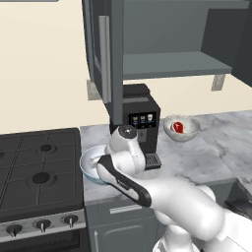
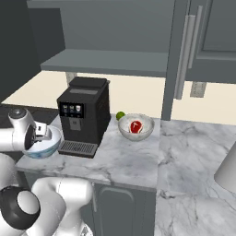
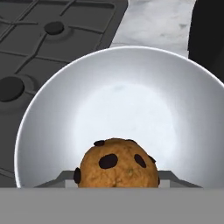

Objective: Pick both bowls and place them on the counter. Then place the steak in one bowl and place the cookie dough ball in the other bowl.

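The cookie dough ball (image 3: 117, 168), brown with dark chips, sits between my gripper's (image 3: 118, 178) two finger tips, and the gripper is shut on it. Right below it lies the pale inside of the wide white bowl (image 3: 118, 100), whose blue-patterned outside (image 2: 46, 146) shows in the right base view. This bowl (image 1: 91, 165) stands on the counter (image 1: 197, 157) at its left end, beside the stove. My gripper (image 2: 44, 132) hangs just over its rim. The smaller grey marbled bowl (image 1: 182, 129) stands farther right on the counter (image 2: 124, 161), with the red steak (image 1: 178, 127) inside it (image 2: 135, 126).
A black coffee machine (image 1: 140, 117) stands between the two bowls. The black gas stove (image 1: 39, 167) borders the counter on the left. An open dark cabinet door (image 1: 106, 59) hangs above the machine. A small green fruit (image 2: 120, 115) lies behind the marbled bowl (image 2: 136, 129).
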Tool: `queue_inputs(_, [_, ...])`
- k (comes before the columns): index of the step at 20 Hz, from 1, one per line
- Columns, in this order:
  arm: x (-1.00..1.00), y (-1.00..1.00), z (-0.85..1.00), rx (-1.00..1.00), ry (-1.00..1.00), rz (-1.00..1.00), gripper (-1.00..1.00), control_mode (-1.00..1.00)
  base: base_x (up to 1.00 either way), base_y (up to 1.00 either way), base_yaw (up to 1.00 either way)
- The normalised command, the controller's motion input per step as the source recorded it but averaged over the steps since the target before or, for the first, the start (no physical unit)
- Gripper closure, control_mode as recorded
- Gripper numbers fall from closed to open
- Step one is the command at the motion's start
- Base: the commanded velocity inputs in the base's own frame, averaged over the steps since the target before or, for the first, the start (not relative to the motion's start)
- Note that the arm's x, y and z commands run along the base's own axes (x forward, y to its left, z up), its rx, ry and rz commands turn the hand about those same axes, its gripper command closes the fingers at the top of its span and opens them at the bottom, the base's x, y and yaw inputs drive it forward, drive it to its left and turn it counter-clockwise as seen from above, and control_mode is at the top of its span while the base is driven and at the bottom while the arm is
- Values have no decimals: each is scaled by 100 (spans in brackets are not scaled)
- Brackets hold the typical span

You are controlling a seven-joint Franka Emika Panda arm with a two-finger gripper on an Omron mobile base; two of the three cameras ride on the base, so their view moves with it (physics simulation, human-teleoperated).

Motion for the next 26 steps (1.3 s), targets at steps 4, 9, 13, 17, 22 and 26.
queue_inputs(4, [19, 13, -34, -3, 8, 0, 100, -100, 0, 0, 0])
queue_inputs(9, [22, 12, -25, -1, 2, 0, 100, -100, 0, 0, 0])
queue_inputs(13, [18, 6, -26, -1, 4, 0, 100, -100, 0, 0, 0])
queue_inputs(17, [21, 7, -22, 0, 4, 0, 100, -100, 0, 0, 0])
queue_inputs(22, [21, 5, -14, -1, 4, 0, 100, -100, 0, 0, 0])
queue_inputs(26, [17, 4, -12, -2, 5, 0, 100, -100, 0, 0, 0])
